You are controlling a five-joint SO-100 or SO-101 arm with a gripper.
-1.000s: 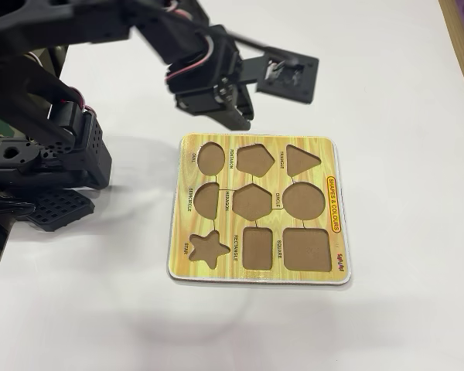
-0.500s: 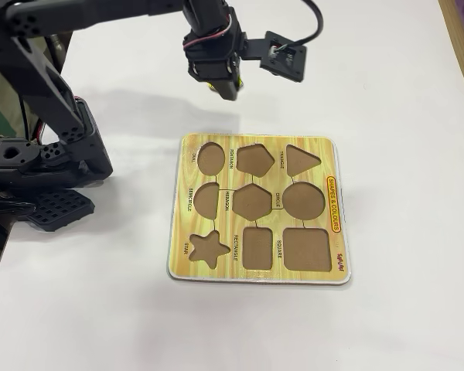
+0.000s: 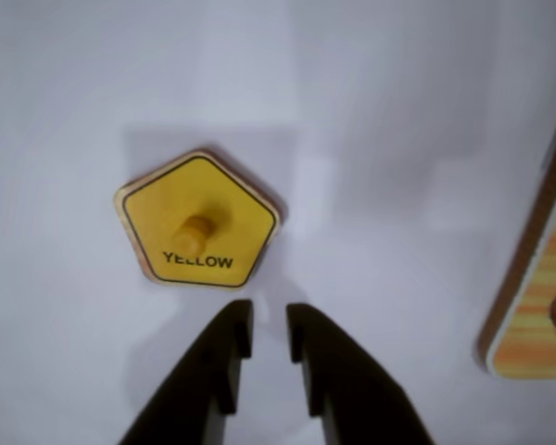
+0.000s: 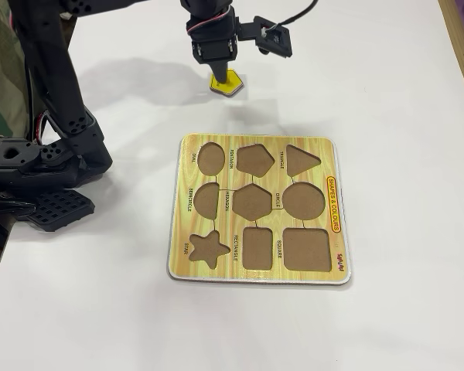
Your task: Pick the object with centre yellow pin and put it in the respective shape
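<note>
Barely begun: nothing is picked yet.
My hand [image 3: 267,326], fingers nearly pressed together and empty, hovers near the yellow pentagon piece [image 3: 199,221], which lies on the counter [image 4: 387,85] at twelve o'clock from the board [image 4: 257,209]; its pentagon cutout [image 4: 254,159] waits empty.

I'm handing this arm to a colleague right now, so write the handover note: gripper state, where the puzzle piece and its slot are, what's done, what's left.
Gripper: empty, fingers nearly together with a narrow gap, hovering just short of the piece.
Yellow pentagon piece: flat on the white table, knob up, label YELLOW; it lies beyond the board's far edge in the fixed view.
Pentagon cutout: empty, top row middle of the shape board, between the oval and triangle cutouts.
Done: arm brought over the piece.
Left: open wider, grasp the knob, carry the piece, seat it in the pentagon cutout.
</note>
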